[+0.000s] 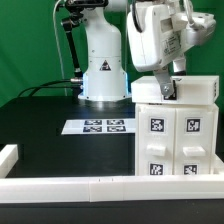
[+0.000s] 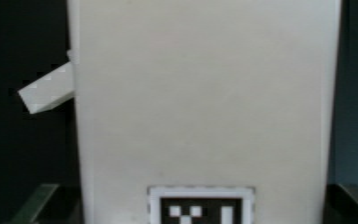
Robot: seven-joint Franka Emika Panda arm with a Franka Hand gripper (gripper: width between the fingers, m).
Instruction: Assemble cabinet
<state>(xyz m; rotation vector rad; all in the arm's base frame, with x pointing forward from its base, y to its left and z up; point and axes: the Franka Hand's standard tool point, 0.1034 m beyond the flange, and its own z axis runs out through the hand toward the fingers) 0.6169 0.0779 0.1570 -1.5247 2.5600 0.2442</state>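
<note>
So the cabinet (image 1: 176, 130) is sitting at about 4 o'clock in the exterior view, on the black table (image 1: 45, 125), pushed up against the white border rail (image 1: 110, 184) along the near edge. Front faces carry four black-and-white tags. The gripper (image 1: 166, 88) is down at the cabinet's top edge, around 1 o'clock, but honestly I can't tell if the fingers are spread or pinching. In the wrist view it's basically a big white panel (image 2: 202, 100) with one tag (image 2: 201, 208) low down. The marker board (image 1: 100, 127) lies flat at center, robot base (image 1: 102, 62) behind it at 12 o'clock.
</note>
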